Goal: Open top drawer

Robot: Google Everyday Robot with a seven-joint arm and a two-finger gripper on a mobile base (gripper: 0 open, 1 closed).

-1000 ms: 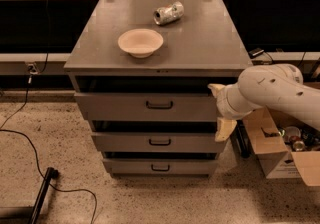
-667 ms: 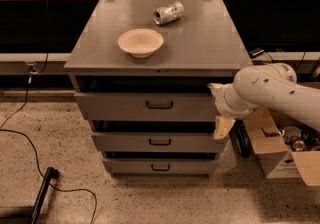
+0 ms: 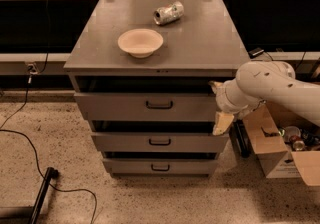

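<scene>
The top drawer (image 3: 120,107) is the uppermost of three in the grey cabinet. It has a wide flat grey front and a small black bar handle (image 3: 159,104) at its centre. A dark gap shows between its front and the cabinet top. My gripper (image 3: 219,105) is at the right end of that drawer front, well to the right of the handle. It is open, with one cream finger (image 3: 215,87) near the drawer's upper corner and the other (image 3: 223,123) below its lower edge. It holds nothing.
A cream bowl (image 3: 140,42) and a crushed can (image 3: 168,12) sit on the cabinet top (image 3: 200,43). Two lower drawers (image 3: 160,142) have like handles. An open cardboard box (image 3: 272,143) with cans stands on the floor to the right. A black cable (image 3: 30,143) runs across the floor at left.
My arm and gripper have shifted slightly left, closer to the right end of the top drawer. The drawers, bowl and can have not moved.
</scene>
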